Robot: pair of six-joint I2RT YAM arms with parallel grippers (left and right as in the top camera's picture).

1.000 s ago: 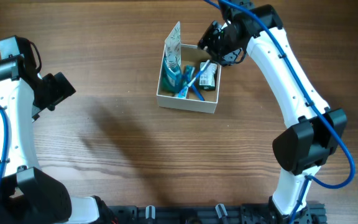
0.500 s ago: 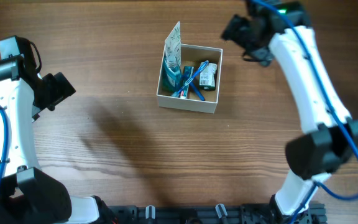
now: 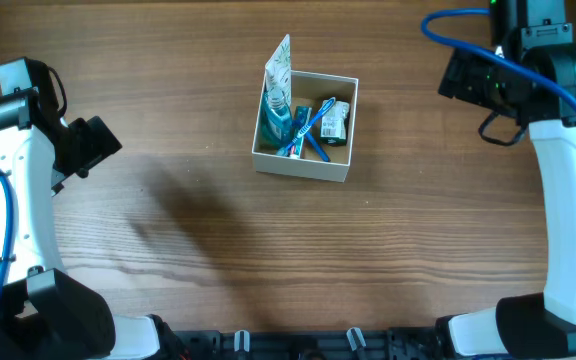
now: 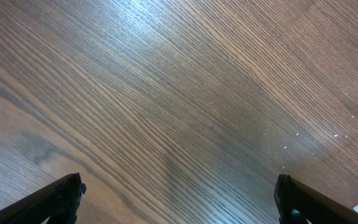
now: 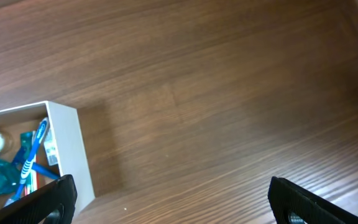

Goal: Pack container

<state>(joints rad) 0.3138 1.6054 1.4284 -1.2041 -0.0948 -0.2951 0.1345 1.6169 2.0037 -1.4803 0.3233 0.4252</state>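
Observation:
The container, a square box with white walls and a tan inside, sits at the table's upper middle. It holds a teal tube, a blue toothbrush, a small white-labelled bottle and an upright white pouch. Its corner also shows in the right wrist view, with the toothbrush inside. My right gripper is open and empty, well to the right of the box. My left gripper is open and empty over bare wood at the far left.
The wooden table spreads around the box. A black rail runs along the front edge between the two arm bases.
My right arm has drawn back from above the box's right corner to the far right of the table. The box, its contents and the left arm have not moved.

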